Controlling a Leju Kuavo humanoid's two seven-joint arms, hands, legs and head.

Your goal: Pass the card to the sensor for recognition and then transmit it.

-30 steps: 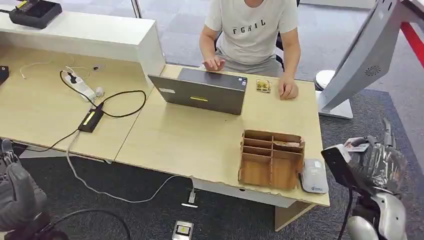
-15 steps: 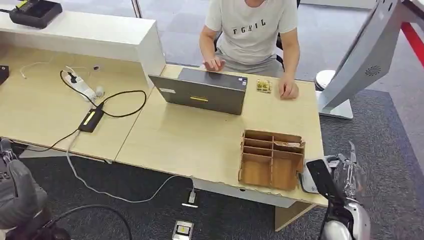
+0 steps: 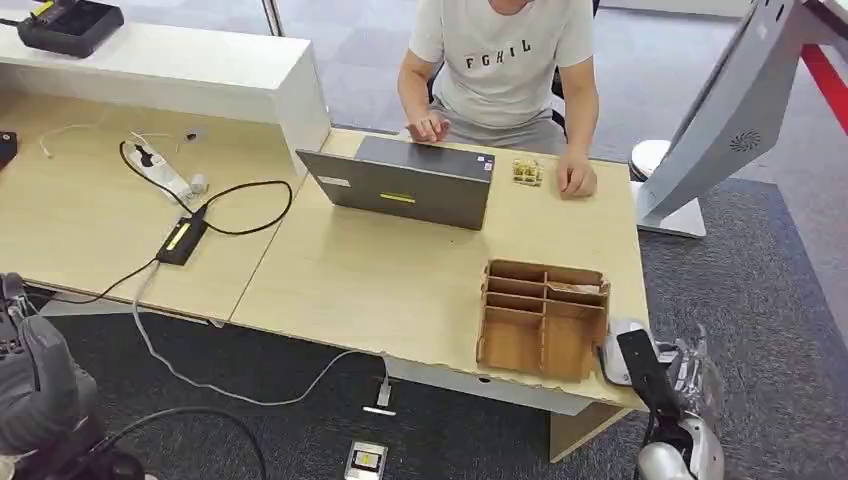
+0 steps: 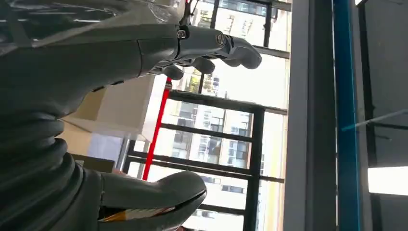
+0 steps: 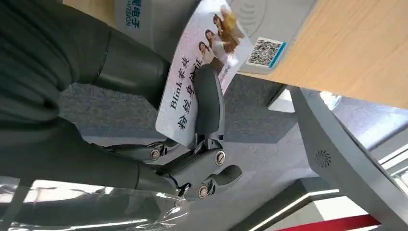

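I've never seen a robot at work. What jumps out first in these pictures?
The right hand grips a printed card over the grey sensor at the desk's near right corner. Beside the sensor stands a wooden organizer. Across the desk, a person sits behind a laptop.

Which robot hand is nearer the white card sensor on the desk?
Right. The right hand holds the card over the sensor at the desk's corner; the left hand hangs far across, higher than the desk's other end.

Right hand (image 5: 192, 139) pinches card (image 5: 202, 72); left hand (image 4: 144, 53) empty.
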